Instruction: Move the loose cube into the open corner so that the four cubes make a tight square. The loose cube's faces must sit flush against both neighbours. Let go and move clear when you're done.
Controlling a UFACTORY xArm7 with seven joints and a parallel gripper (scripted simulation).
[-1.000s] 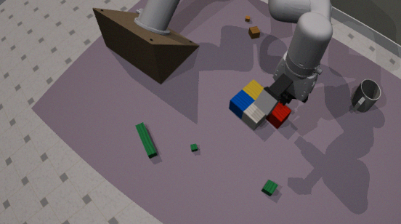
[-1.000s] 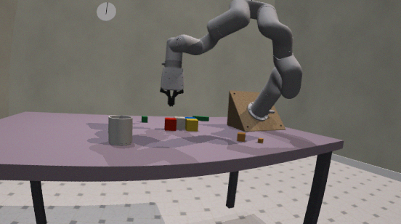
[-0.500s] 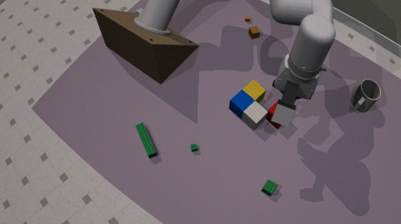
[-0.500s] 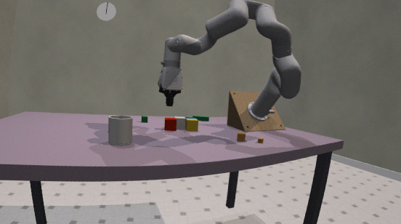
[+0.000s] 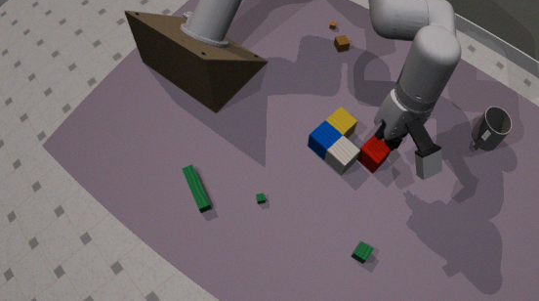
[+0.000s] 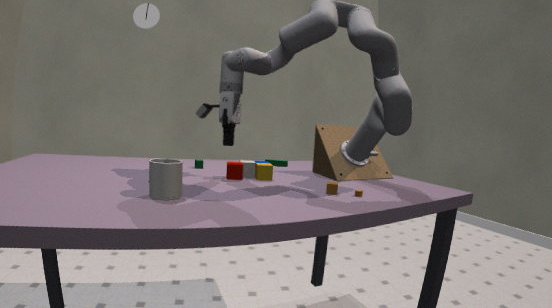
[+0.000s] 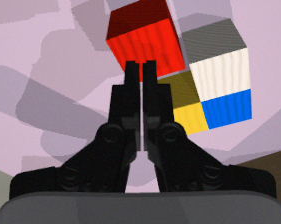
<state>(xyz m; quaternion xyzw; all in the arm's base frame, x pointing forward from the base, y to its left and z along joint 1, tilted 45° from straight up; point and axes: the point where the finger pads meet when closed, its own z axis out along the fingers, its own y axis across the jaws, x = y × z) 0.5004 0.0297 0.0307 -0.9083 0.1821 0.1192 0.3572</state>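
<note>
The yellow cube (image 5: 342, 120), blue cube (image 5: 323, 136) and white cube (image 5: 343, 153) stand together in an L on the purple table. The open corner lies to the right of the yellow cube and behind the white one. The loose red cube (image 5: 375, 152) sits just right of the white cube, slightly turned, close to its side and partly short of the corner. In the wrist view the red cube (image 7: 145, 39) lies beside the white cube (image 7: 217, 63). My gripper (image 5: 388, 141) is shut and empty. It hovers above the red cube's far edge, clear of it in the side view (image 6: 228, 141).
A grey cup (image 5: 493, 126) stands to the right of the cubes. The arm's brown wedge base (image 5: 195, 58) is at the back left. A green bar (image 5: 196, 188) and two small green blocks (image 5: 261, 197) (image 5: 362, 251) lie in front. Two small brown cubes (image 5: 342, 43) lie behind.
</note>
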